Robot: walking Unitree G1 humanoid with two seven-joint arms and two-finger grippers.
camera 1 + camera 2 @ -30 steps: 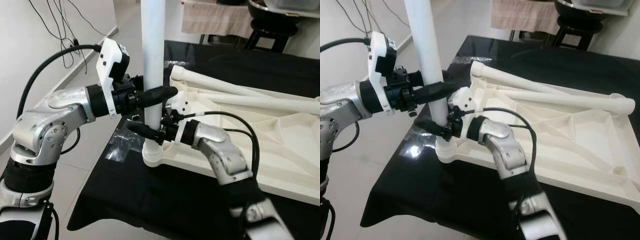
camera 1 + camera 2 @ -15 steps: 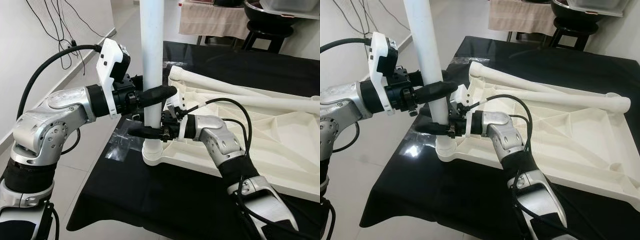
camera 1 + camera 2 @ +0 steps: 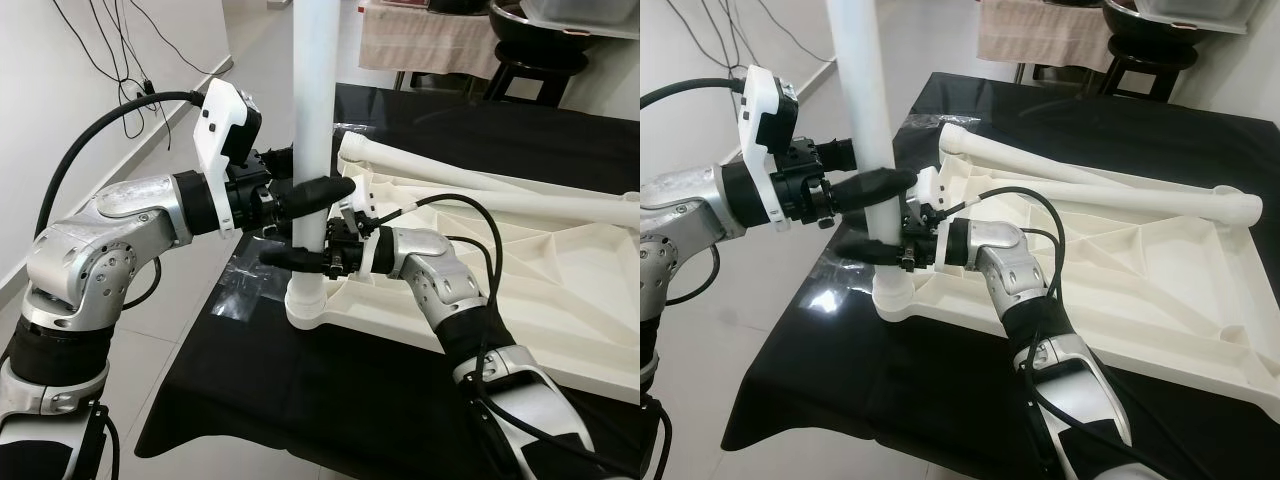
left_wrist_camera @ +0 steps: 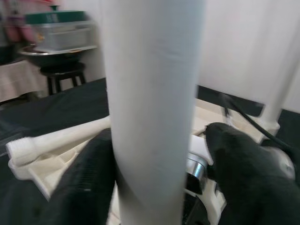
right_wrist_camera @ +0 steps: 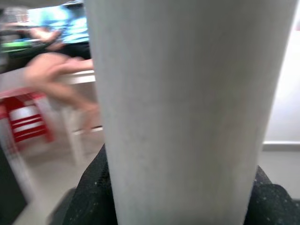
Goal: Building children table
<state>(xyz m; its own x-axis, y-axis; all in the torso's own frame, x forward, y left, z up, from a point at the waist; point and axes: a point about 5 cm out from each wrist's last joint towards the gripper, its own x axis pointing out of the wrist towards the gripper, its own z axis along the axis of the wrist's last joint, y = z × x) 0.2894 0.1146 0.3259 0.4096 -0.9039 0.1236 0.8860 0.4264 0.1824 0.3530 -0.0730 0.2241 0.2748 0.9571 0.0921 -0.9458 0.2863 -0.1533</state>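
Currently, the white table leg stands upright with its lower end seated in the corner socket of the upturned white tabletop, which lies on the black-covered table.

Left gripper — its jaws are open around the leg, one black finger on each side of the tube, above the right gripper. In the left wrist view the leg passes directly between the two fingers, with a gap between it and the right-hand one.

Right gripper — its jaws clamp the leg, just below the left gripper and just above the socket. In the right wrist view the leg sits between the dark fingers, in contact on both sides.

Two further white legs lie flat across the tabletop, beyond both sets of jaws and well apart from them. A clear plastic bag lies on the table edge beside the socket.
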